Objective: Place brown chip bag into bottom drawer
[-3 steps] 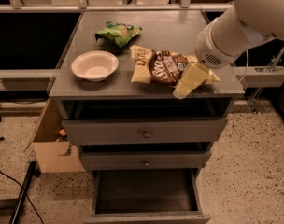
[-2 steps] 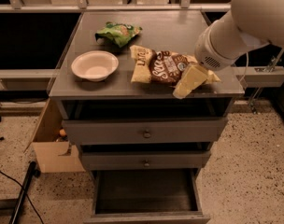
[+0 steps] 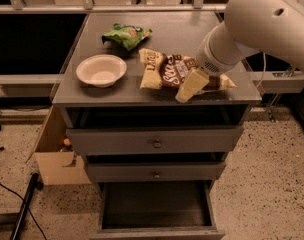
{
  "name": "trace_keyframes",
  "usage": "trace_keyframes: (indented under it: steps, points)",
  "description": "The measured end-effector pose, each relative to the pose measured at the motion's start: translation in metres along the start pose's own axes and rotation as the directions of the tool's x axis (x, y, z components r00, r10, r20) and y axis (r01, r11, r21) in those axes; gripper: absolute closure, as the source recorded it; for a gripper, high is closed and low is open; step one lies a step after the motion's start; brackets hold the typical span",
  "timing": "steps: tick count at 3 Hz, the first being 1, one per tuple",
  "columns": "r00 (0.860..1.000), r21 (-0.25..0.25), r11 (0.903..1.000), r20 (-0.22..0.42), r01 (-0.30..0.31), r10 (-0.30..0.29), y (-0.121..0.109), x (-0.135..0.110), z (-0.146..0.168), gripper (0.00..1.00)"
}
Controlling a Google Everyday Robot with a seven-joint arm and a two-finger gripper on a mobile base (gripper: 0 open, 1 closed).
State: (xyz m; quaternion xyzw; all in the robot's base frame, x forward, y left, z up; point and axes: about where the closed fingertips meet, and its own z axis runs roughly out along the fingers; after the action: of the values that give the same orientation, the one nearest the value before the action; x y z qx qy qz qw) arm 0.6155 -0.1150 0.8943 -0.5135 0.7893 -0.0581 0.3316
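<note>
The brown chip bag (image 3: 167, 70) lies flat on the grey cabinet's top (image 3: 92, 91), right of centre; it has a dark brown middle with white lettering and pale yellow ends. My gripper (image 3: 194, 84) hangs from the big white arm (image 3: 252, 24) and hovers over the right part of the bag, covering it. The bottom drawer (image 3: 157, 230) is pulled out at the foot of the cabinet, and its inside looks empty.
A white bowl (image 3: 101, 70) sits left of the bag and a green chip bag (image 3: 126, 35) behind it. Two shallower drawers with round knobs (image 3: 156, 143) are closed above the open one. A cardboard box (image 3: 54, 159) stands left of the cabinet.
My gripper and arm have shifted a little to the left over the bag's right part. The bag, bowl and drawers have not moved.
</note>
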Motion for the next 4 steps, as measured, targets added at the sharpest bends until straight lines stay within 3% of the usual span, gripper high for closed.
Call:
trace_keyframes:
  steps: [2,4]
  points:
    - [0.999,-0.017,0.9994,-0.02,-0.03,0.03,-0.005,0.0,0.03,0.0]
    - [0.991,-0.079,0.9922,-0.099,-0.097,0.089,-0.004,0.019,0.061,0.04]
